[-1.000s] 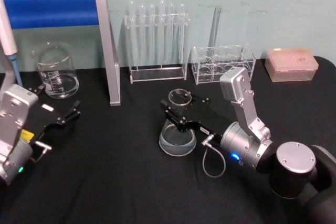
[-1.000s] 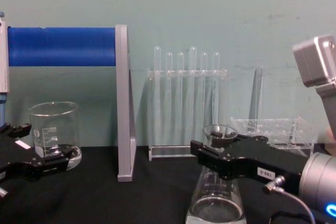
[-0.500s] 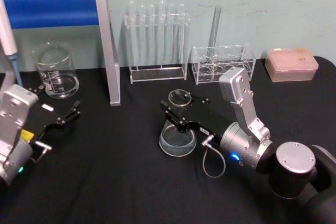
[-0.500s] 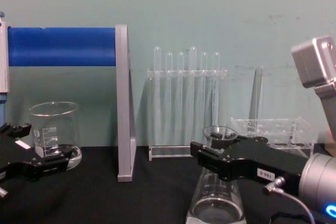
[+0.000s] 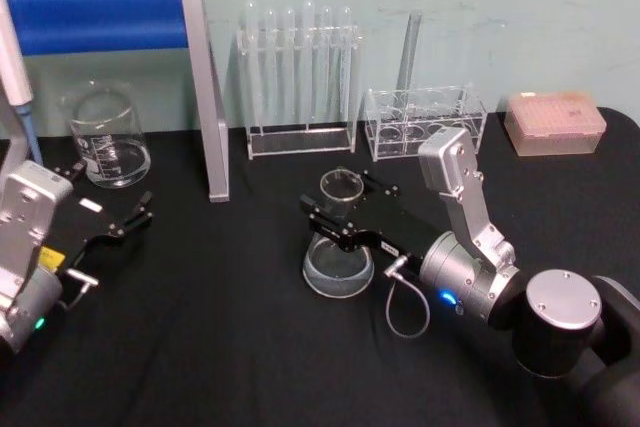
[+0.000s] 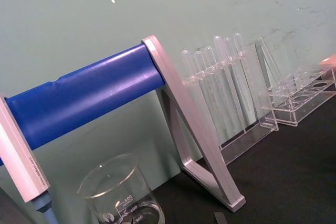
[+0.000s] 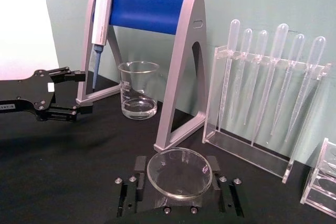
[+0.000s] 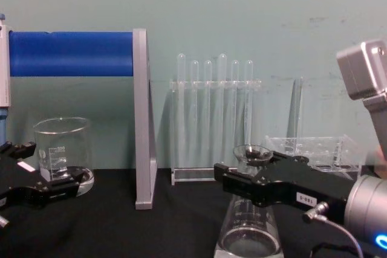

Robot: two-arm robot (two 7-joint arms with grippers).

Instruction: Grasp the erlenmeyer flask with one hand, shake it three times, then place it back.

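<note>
Right hand (image 5: 338, 205) reaches in from four o'clock, its black fingers (image 8: 242, 187) opening around the neck of the flask (image 5: 338, 269) just under the flared rim. That flask stands upright mid-table, its wide base low on the black table (image 5: 230, 327); whether it quite touches, I cannot tell. At nine o'clock of the flask sits the left hand (image 5: 108, 192), fingers apart and holding nothing, near the beaker (image 5: 105, 137). At twelve o'clock stands a rack (image 5: 298, 77) of tubes.
</note>
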